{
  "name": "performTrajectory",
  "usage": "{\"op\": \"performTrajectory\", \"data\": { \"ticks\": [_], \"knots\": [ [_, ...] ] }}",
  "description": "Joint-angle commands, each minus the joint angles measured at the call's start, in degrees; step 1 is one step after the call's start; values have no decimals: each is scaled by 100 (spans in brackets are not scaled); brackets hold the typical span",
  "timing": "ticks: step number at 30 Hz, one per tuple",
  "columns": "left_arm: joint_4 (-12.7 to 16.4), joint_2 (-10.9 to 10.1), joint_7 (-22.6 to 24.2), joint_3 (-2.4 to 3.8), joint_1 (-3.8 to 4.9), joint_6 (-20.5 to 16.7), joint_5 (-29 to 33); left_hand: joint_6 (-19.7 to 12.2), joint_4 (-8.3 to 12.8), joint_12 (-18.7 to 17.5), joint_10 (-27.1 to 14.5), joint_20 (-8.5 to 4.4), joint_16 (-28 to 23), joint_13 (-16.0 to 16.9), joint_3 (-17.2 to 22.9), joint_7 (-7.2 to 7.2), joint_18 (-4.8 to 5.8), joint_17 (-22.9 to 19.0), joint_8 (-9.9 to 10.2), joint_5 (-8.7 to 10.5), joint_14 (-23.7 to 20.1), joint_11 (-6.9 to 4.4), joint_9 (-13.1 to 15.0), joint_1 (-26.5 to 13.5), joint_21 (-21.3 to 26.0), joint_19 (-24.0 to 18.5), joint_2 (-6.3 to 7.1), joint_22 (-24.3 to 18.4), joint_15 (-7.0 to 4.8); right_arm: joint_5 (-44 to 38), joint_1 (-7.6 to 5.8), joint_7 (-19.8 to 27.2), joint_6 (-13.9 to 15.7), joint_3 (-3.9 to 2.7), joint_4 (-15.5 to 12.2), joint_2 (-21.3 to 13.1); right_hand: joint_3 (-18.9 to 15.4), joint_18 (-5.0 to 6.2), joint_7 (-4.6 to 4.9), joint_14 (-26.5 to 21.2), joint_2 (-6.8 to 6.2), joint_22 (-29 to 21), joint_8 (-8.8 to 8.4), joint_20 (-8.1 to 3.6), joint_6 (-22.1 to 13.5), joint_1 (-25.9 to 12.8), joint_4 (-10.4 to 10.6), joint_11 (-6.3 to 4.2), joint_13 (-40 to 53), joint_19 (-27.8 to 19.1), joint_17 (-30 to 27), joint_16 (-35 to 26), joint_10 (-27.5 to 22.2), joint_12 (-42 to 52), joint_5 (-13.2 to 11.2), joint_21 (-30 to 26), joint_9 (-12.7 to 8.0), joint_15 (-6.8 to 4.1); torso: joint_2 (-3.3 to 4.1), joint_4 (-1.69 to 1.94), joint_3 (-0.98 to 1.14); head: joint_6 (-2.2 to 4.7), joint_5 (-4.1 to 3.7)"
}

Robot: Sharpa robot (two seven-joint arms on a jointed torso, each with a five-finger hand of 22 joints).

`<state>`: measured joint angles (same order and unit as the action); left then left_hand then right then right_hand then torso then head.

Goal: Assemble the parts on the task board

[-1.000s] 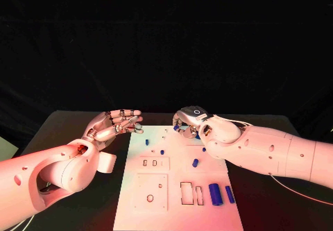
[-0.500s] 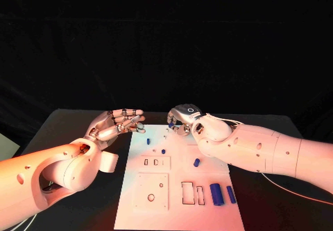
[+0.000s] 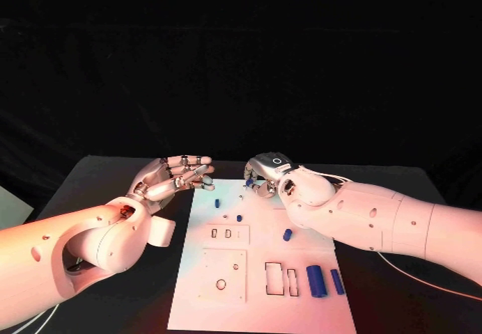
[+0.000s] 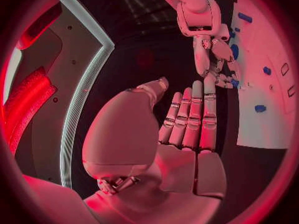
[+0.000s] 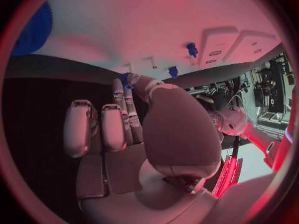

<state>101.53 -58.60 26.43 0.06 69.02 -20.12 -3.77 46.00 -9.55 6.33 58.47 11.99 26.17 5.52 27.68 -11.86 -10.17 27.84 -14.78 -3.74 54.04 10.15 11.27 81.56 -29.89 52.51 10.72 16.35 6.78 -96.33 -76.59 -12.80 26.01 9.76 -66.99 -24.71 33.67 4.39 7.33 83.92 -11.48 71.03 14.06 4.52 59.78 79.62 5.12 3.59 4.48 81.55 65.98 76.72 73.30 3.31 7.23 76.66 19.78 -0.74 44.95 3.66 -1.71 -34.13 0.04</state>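
White task board [image 3: 201, 296], right hand [image 3: 263, 177] pinching blue part [image 3: 248, 182] at far edge

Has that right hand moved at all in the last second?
Yes. The right hand has slid toward the robot's left along the far edge of the white board, and it now pinches a small blue part near the middle of that edge.

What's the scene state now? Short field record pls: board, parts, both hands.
board: white board in mid table, lengthwise away from robot
loose parts: two blue cylinders side by side near the board's near right; small blue pieces further up
left hand: hovers off the board's far left corner, fingers apart, holds nothing
right hand: over the board's far edge, pinches a small blue part at its fingertips
contact: hands apart from each other
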Motion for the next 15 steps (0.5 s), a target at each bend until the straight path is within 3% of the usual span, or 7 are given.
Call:
{"op": "performTrajectory", "data": {
  "ticks": [1, 15],
  "knots": [
    [21, 5, 28, 6, 18, 92, 14, 7, 8, -17, -28, -12, 20, 5, 10, -174, 9, 7, -29, 37, -51, 1, 10, -30, -42, -46, -26, 8, 8, 11, 18, 56, -129, 1, 20, 14, 46, -45, 24, 218, -15, -10, 3, 20, -10, -47, 2, 11, 11, 1, -7, 25, 13, 22, 40, 12, 12, -9, 4, 1, 4, -14, 19],
    [19, 3, 24, 6, 39, 97, 14, 7, 8, -17, -28, -12, 20, 5, 10, -174, 9, 7, -29, 37, -51, 1, 10, -30, -42, -46, -26, 8, 8, 17, 53, 91, -145, 2, 0, 63, 48, -44, 27, 216, -21, -17, 0, 24, -19, -65, 7, 14, 9, -5, -10, 28, 5, 23, 43, 7, 19, -5, 20, -11, -7, -36, 56]
  ]
}}
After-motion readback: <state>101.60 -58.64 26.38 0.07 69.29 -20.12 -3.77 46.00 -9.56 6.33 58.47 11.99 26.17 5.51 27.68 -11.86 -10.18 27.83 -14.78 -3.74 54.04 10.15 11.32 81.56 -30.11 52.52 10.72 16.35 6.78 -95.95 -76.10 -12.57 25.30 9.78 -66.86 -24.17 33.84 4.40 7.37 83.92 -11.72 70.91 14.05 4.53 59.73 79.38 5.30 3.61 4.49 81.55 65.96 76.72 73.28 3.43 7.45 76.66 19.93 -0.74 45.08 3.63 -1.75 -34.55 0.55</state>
